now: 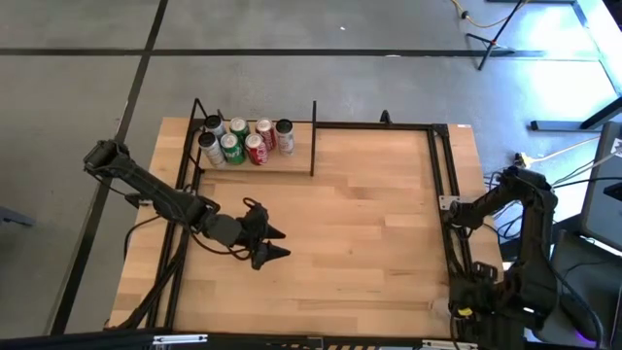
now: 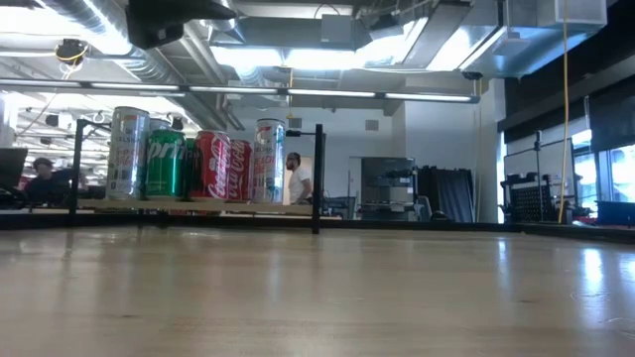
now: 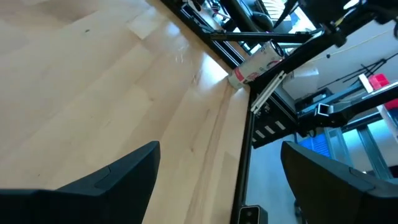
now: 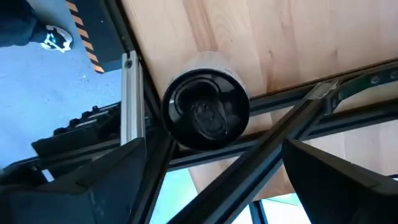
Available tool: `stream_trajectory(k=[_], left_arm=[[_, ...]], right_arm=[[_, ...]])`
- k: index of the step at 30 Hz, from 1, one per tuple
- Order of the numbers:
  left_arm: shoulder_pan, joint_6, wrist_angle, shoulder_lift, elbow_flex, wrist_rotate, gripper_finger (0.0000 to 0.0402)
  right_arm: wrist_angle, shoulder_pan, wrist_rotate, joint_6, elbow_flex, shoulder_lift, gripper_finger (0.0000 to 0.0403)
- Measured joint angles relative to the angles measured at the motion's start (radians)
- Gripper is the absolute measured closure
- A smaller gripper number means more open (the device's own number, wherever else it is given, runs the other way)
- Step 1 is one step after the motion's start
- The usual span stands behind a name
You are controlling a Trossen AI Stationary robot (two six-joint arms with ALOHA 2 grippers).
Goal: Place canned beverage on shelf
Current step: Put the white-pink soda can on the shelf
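Observation:
The shelf (image 1: 296,160), a narrow light-wood board in black rods, stands at the table's far left and carries several upright cans (image 1: 243,141), which also show in the low view (image 2: 189,159). Another can with a dark top (image 4: 205,112) stands at the table's right edge by the black frame; it shows pale with red in the left wrist view (image 3: 256,62). My right gripper (image 4: 214,186) is open above this can, with a finger on either side and clear of it. My left gripper (image 1: 280,244) is open and empty over the table's middle left.
Black frame rods (image 1: 442,194) run along the table's right edge and cross beside the can (image 4: 298,118). An upright black post (image 1: 313,136) ends the shelf on its right. Bare tabletop (image 1: 369,224) lies between the two arms. People show far off in the room (image 2: 295,178).

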Motion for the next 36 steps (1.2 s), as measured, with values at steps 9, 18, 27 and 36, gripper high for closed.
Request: stream_trajectory(k=[9, 18, 27, 36], left_arm=[[0.000, -0.002, 0.006, 0.000, 0.000, -0.006, 0.0075], [0.001, 0.001, 0.005, 0.000, 0.000, -0.026, 0.0075], [0.002, 0.010, 0.003, 0.000, 0.000, -0.026, 0.0075], [-0.010, 0.056, -0.035, -0.022, 0.000, 0.004, 0.0075]], right_arm=[[0.061, 0.003, 0.053, 0.020, -0.031, 0.000, 0.0041], [0.148, 0.003, 0.049, 0.022, -0.126, 0.000, 0.0041], [0.183, -0.028, 0.002, 0.013, -0.224, 0.001, 0.0046], [0.195, -0.121, -0.032, -0.139, -0.207, -0.002, 0.0183]])
